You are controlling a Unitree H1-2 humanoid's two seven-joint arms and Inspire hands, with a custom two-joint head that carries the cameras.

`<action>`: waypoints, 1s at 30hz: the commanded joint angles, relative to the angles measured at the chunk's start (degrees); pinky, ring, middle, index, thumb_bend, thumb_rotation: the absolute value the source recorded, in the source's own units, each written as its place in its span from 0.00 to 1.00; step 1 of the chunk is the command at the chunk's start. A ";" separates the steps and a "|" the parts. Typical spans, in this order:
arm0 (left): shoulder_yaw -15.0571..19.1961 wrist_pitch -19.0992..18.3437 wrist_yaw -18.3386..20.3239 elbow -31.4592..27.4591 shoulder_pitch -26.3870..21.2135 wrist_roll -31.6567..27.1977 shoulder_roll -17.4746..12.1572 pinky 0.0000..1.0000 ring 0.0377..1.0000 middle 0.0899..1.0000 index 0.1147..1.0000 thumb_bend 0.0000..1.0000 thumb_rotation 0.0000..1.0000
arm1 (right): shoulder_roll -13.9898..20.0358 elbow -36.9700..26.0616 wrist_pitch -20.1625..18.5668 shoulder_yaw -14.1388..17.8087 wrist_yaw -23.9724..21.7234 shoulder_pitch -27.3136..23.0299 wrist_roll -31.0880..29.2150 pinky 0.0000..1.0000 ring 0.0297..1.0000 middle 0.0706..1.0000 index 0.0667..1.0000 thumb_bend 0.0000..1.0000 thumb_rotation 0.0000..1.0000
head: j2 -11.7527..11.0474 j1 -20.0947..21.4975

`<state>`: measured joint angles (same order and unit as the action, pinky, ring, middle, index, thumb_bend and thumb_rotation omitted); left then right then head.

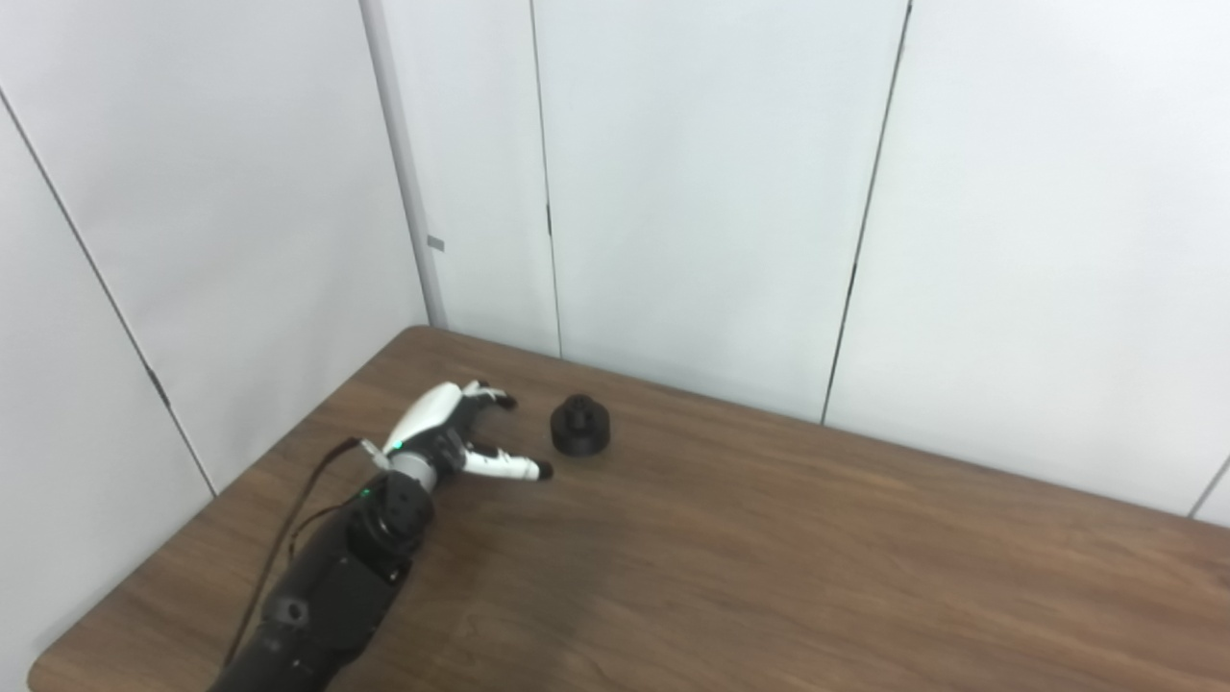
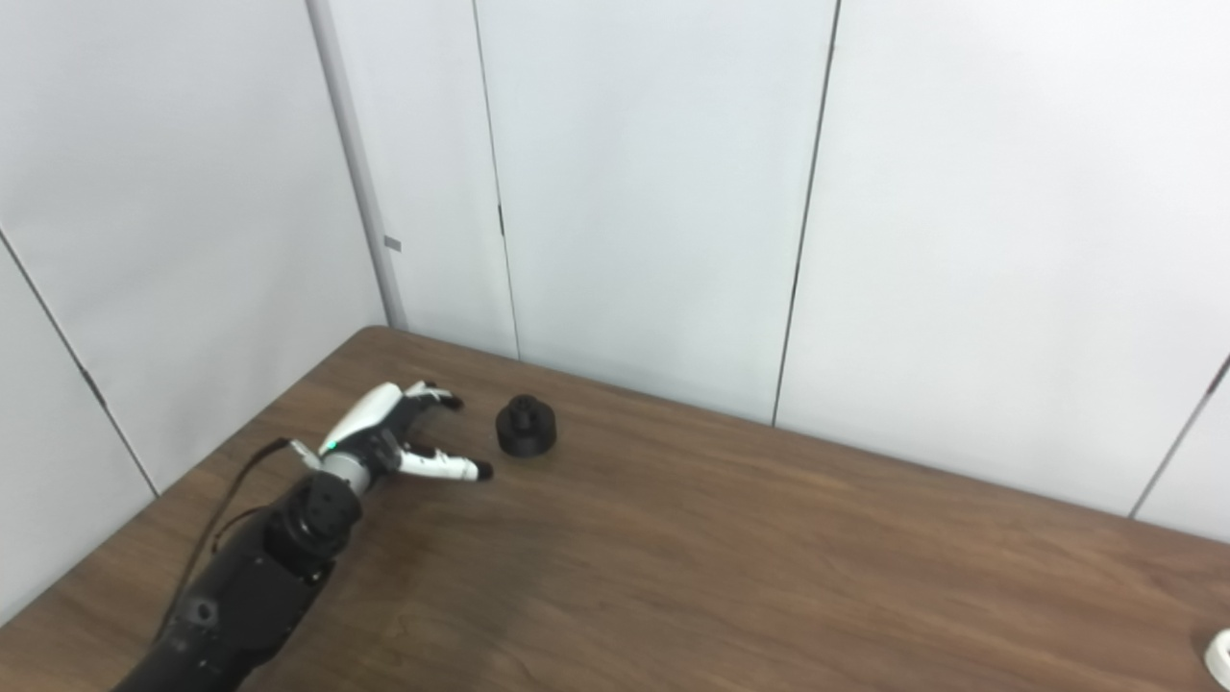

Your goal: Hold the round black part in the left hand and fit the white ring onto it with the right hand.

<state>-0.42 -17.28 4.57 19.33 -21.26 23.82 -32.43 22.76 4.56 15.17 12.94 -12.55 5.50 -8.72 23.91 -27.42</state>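
The left hand [image 1: 452,437] is spread, thumb and fingers apart, holding nothing, low over the tabletop [image 1: 769,557]. The round black part [image 1: 580,427] stands just beyond its fingertips, not touched. The white ring [image 2: 1218,655] lies far off at the tabletop's right edge.

A round part [image 1: 580,426] sits on the table [image 1: 769,557] near its far left corner, close to the wall panels [image 1: 711,192] behind. The left robot hand [image 1: 456,437] lies just left of it, not touching. A ring [image 2: 1220,655] rests at the table's near right edge.
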 commanded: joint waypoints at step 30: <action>-6.32 5.76 -7.04 13.07 -8.09 3.03 1.40 1.00 1.00 1.00 0.84 1.00 0.35 | 0.39 0.26 0.78 0.81 -0.34 4.98 -1.09 0.74 0.77 0.86 0.85 0.54 0.80 | 0.25 2.83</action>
<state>-6.34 -12.76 -2.58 32.03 -27.08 27.20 -31.17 23.15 3.01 15.99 14.03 -12.61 8.60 -9.58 24.08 -24.61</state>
